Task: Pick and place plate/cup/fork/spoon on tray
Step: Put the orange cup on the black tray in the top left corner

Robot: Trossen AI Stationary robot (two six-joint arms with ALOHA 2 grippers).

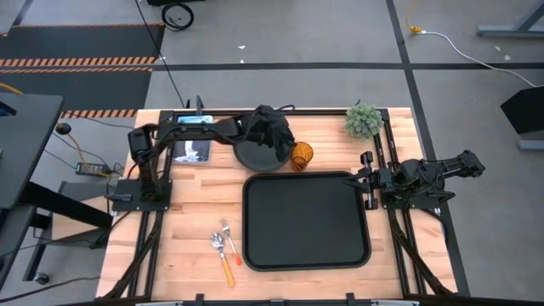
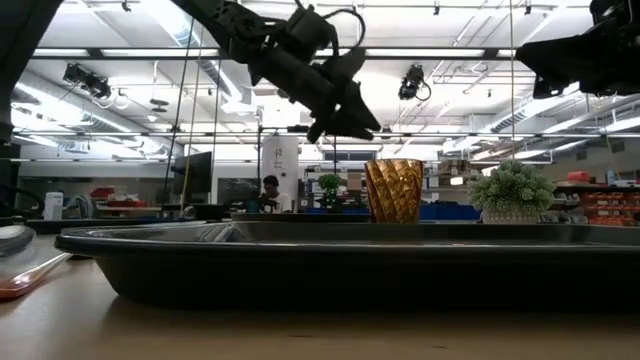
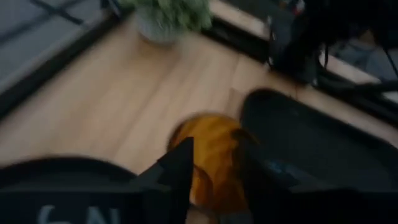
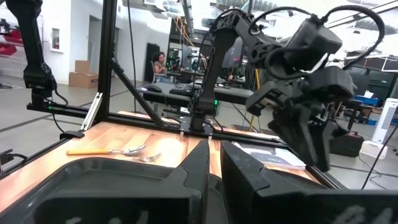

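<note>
— Wooden table [image 1: 195,246]: plate [image 1: 255,158] half hidden under the left gripper [image 1: 274,140], cup [image 1: 302,155] beside it, behind the tray [image 1: 306,221].
— Jaws?
— Left's apart, empty. Right gripper [image 1: 367,180] at the tray's edge; nearly closed, empty.

Overhead looks straight down, low looks level across; both share the tray [image 1: 306,221].

Empty black tray [image 1: 306,221]; plate [image 1: 255,156], amber cup [image 1: 302,155] behind; cutlery beside.

table [image 1: 187,246] | tray [image 1: 306,259] | plate [image 1: 255,159] | cup [image 1: 302,155] | fork [image 1: 229,240] | spoon [image 1: 221,252] | plant [image 1: 364,120]
</note>
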